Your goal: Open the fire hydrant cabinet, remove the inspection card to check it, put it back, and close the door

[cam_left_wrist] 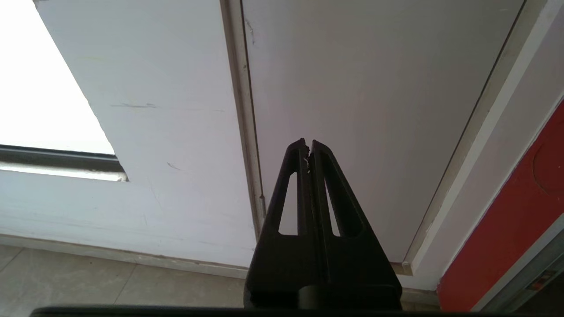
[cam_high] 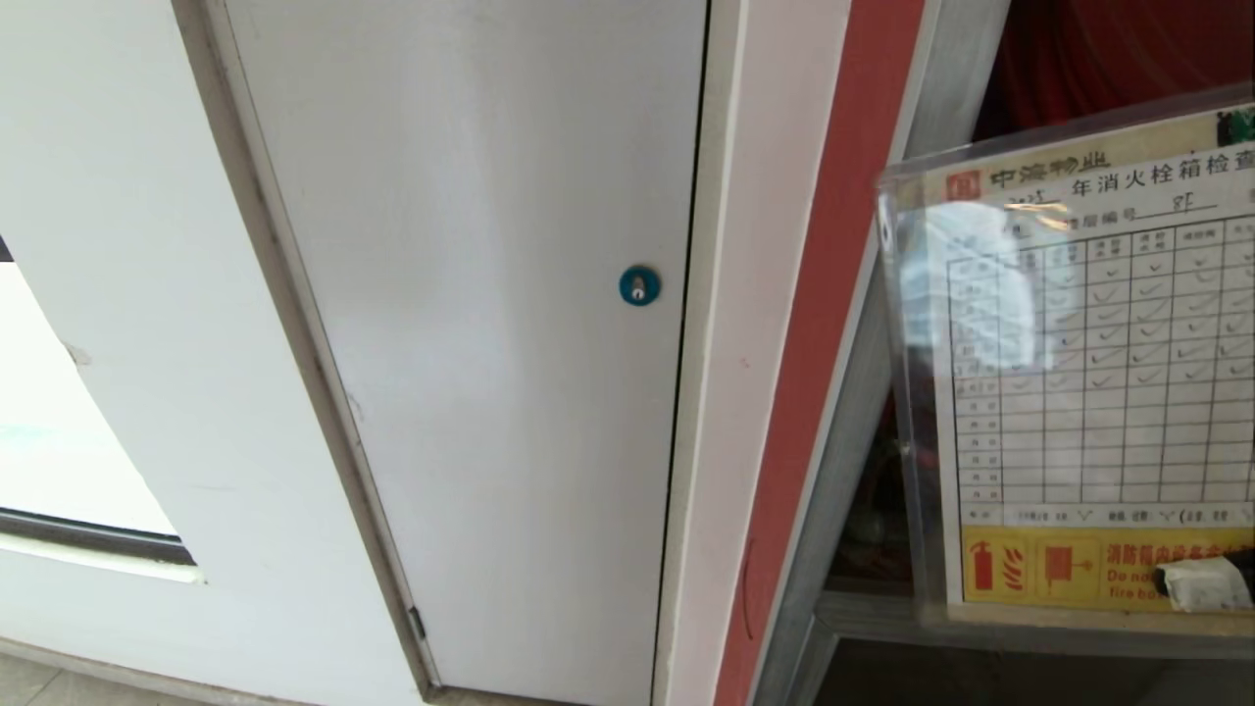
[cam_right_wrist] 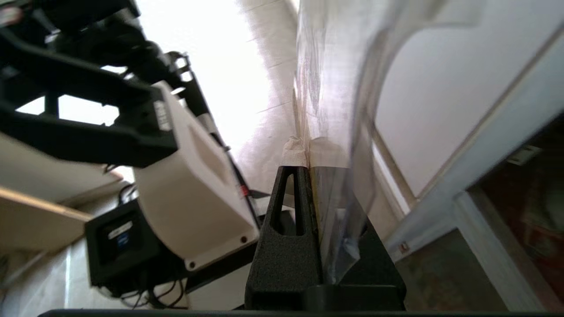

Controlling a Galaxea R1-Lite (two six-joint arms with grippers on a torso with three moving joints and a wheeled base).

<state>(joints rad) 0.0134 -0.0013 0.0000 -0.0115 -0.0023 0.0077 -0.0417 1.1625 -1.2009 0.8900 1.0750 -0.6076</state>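
1. Head view: the inspection card (cam_high: 1088, 373), in a clear sleeve, is held up in front of the fire hydrant cabinet (cam_high: 863, 412), whose red lining shows behind its metal frame. A taped fingertip of the right pincer (cam_high: 1208, 582) pinches the card's lower edge. To the left stands a plain white panel (cam_high: 471, 343) with a blue round lock (cam_high: 639, 285).
2. Left wrist view: the left pincer (cam_left_wrist: 308, 147) hangs clenched and empty before the white panel, above the floor (cam_left_wrist: 88, 281).
3. Right wrist view: the right pincer (cam_right_wrist: 308, 169) is clamped on the card's sleeve (cam_right_wrist: 335, 132), which rises edge-on from between its fingers.
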